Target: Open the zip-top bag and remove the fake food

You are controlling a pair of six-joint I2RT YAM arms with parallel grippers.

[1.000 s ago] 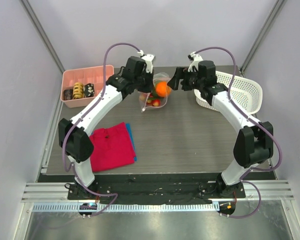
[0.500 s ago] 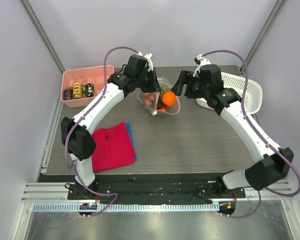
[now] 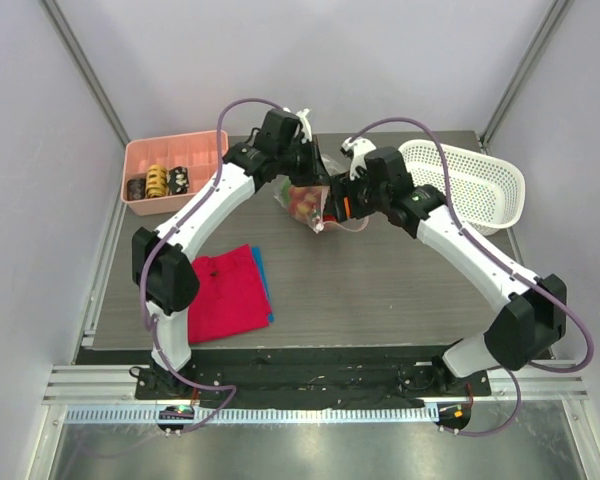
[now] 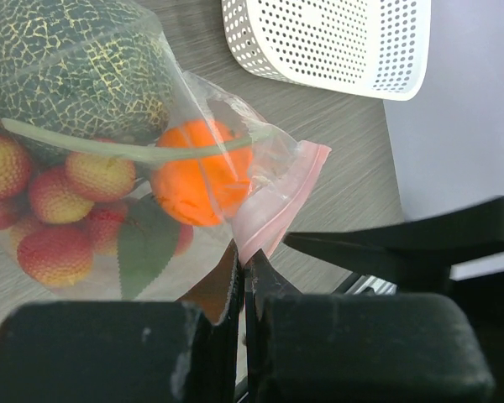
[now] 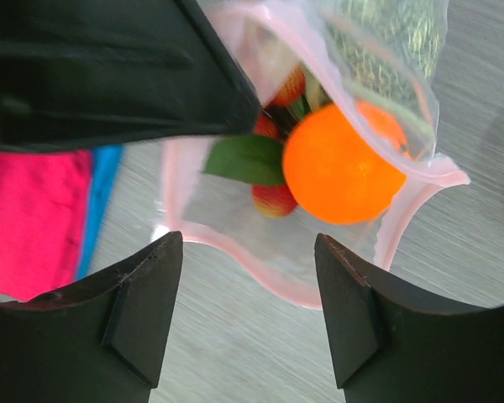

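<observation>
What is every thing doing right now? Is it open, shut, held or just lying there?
zip-top bag: mouth open, one edge pinched.
left gripper: shut on the zip-top bag's edge.
right gripper: open, at the bag's mouth, holding nothing.
orange ball: inside the bag, by the mouth.
red berries: inside the bag.
white basket: upright, untouched.
red cloth: folded, lying flat.

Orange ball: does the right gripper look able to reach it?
Probably yes: the zip-top bag gapes toward the open right gripper, its edge pinched by the left gripper, and the orange ball sits at the mouth.
</observation>
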